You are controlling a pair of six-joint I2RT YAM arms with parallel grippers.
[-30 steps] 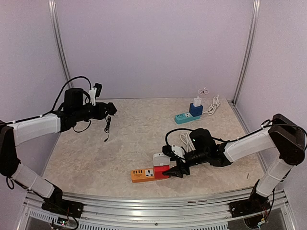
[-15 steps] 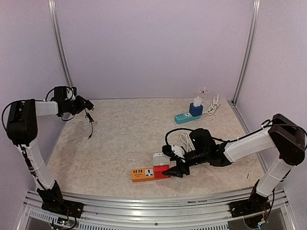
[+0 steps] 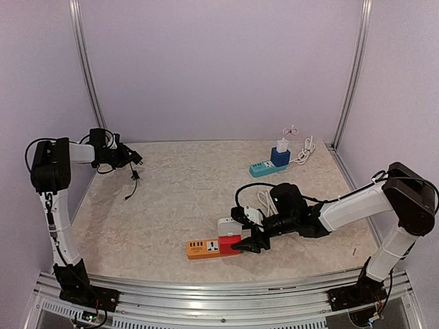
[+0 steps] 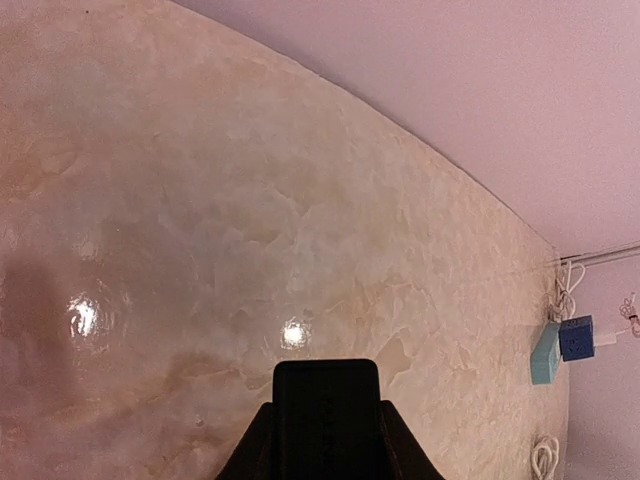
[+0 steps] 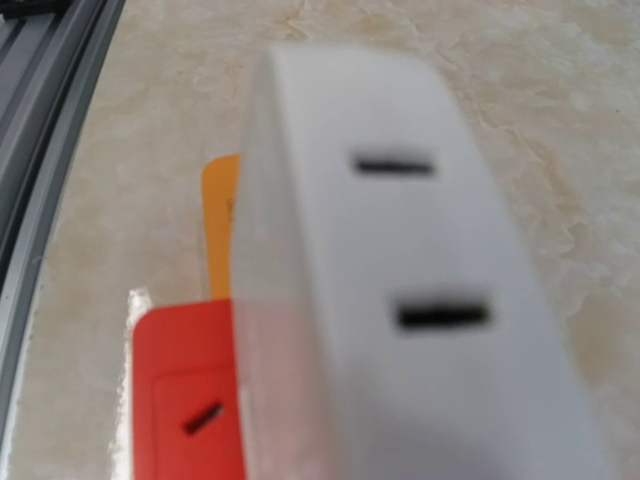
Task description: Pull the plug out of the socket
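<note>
**White adapter seated in the socket strip, right jaws around it**

The orange and red plastic socket strip [image 3: 204, 249] lies flat on the marbled beige bench [image 3: 171, 205] at about 6 o'clock, close to the near edge. The white boxy plug adapter [image 3: 229, 227] stands in the strip's red end, seated and not yet pulled.

My right arm reaches in low from 4 o'clock. The right jaws are closed around the adapter at the red end. The right wrist camera gives me only the adapter's white face with two dark slots, blurred and filling the frame, with the red socket and a sliver of orange behind it.

My left arm is folded up at 10 o'clock, near the back left corner. The left jaws are closed on a black rectangular block [image 4: 326, 410], which sits square between them in the left wrist view. A thin black lead [image 3: 130, 184] hangs from them toward the bench.

At 1 o'clock lies a teal socket strip [image 3: 260, 169] with a blue cube charger [image 3: 279, 157] plugged in, well apart from both arms. A loose white cord [image 3: 263, 200] lies just behind the right wrist.
</note>
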